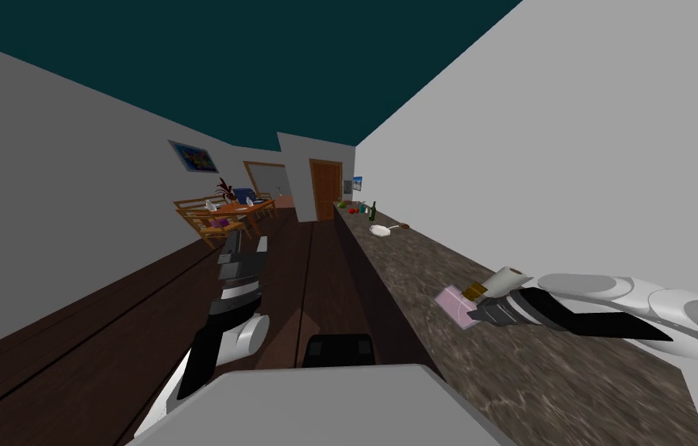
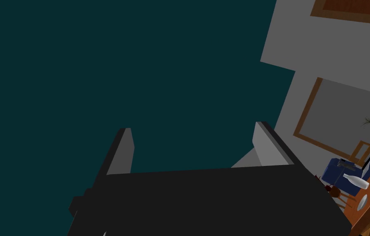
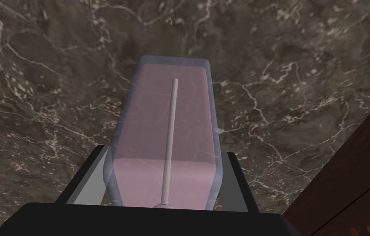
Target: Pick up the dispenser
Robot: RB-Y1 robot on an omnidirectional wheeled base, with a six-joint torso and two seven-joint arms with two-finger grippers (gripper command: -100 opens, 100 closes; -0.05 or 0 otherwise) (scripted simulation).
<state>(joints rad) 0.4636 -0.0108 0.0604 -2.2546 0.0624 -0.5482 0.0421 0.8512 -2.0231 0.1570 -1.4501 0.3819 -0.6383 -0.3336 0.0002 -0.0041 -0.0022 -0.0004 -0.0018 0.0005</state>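
The dispenser (image 3: 165, 135) is a clear bottle of pink liquid with a thin tube down its middle and a gold pump top. It sits low over the dark marbled counter (image 3: 303, 82), near the counter's front edge. My right gripper (image 3: 165, 180) is shut on it, with a finger pressed to each side of the bottle. From the head camera the dispenser (image 1: 454, 303) pokes out beyond my right gripper (image 1: 477, 308). My left gripper (image 1: 244, 246) hangs open over the dark wood floor, apart from the counter, its fingers (image 2: 122, 151) holding nothing.
A white roll (image 1: 507, 277) lies just behind the dispenser. Farther along the counter are a white dish (image 1: 379, 229), a dark bottle (image 1: 373, 210) and small fruits. A wooden dining table (image 1: 241, 209) with chairs stands far left, by a brown door (image 1: 325, 189).
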